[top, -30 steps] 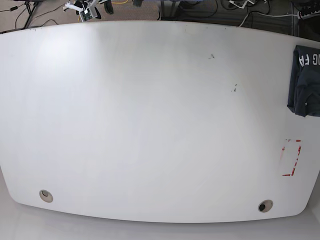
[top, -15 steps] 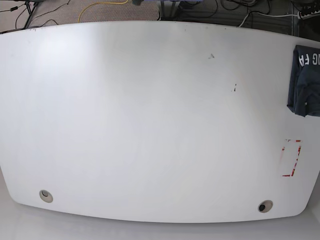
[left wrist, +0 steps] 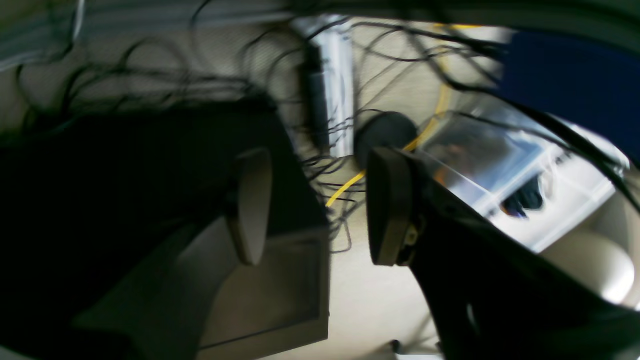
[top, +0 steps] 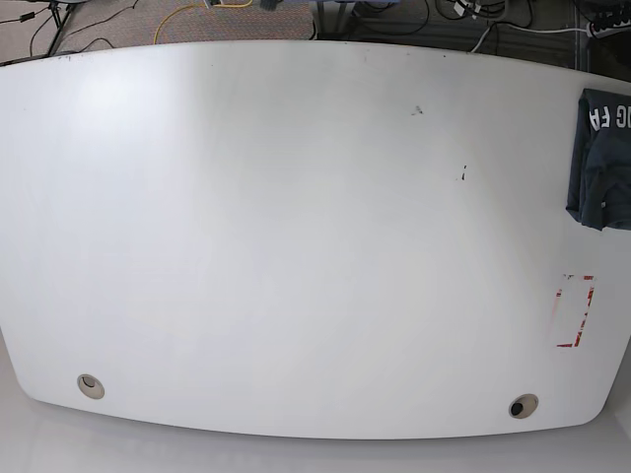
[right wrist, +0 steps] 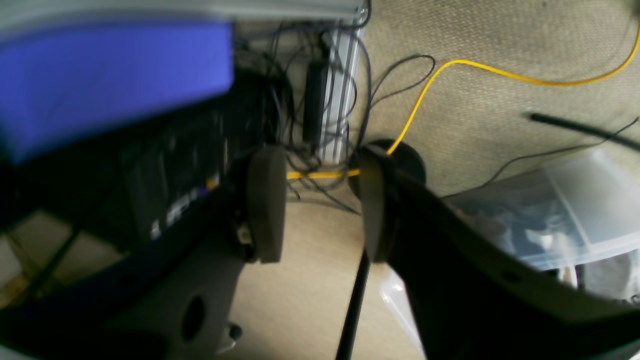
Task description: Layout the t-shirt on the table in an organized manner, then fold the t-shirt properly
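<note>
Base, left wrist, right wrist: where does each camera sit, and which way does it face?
Base: overhead, looking down on the table; t-shirt at the right edge; only bits of robot parts visible at the top edge.
Left wrist: behind the open left gripper, facing floor cables.
Right wrist: behind the open right gripper, facing floor cables.
Shared: both wrist views show the yellow cable.

Left gripper [left wrist: 320,207]: two dark fingers with oval pads [left wrist: 250,205] standing apart, nothing lying between them, pointing down at beige carpeted floor [left wrist: 365,295]. Thin yellow cable [left wrist: 425,132] running across the floor behind the gap. Tangle of thin black wires [left wrist: 330,165] trailing beside an upright silver aluminium rail [left wrist: 340,85]. Clear plastic storage box [left wrist: 500,165] sitting right of the gripper. Blurred blue panel [left wrist: 570,80] showing at the top right. Dark bulky shape filling the left, too blurred to identify.
</note>
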Controlling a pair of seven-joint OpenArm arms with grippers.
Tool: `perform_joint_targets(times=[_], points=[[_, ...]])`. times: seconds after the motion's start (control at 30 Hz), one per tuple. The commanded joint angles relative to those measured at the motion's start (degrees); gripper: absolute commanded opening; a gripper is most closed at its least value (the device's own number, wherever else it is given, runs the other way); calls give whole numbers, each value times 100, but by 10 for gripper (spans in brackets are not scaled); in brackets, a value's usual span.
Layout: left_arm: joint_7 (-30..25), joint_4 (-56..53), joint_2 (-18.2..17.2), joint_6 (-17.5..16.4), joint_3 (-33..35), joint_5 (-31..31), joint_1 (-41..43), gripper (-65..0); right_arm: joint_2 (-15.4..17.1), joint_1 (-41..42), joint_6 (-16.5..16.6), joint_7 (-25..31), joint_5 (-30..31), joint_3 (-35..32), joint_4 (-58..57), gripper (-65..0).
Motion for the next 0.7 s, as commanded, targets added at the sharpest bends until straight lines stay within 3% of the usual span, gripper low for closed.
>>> perform_joint_targets(times=[0.0,0.2,0.37,0.67], points=[[-69,-601,-40,274,-15,0,-355,-364,62,259,-189,265,-161,26,-608,-412],[-341,-1752,-22,1241,-15,263,-1093,-363,18,954,-716,599,-636,17,-1813,-412],[-913,-2561,101,1777,-15,606,-1445,-360,-17,1385,-1085,634,-785,17,-2428,-412],[-1335,-3502,136,1935,-15,791,-1990,-358,-70,1807,-1463,590,-812,17,-2815,-409]])
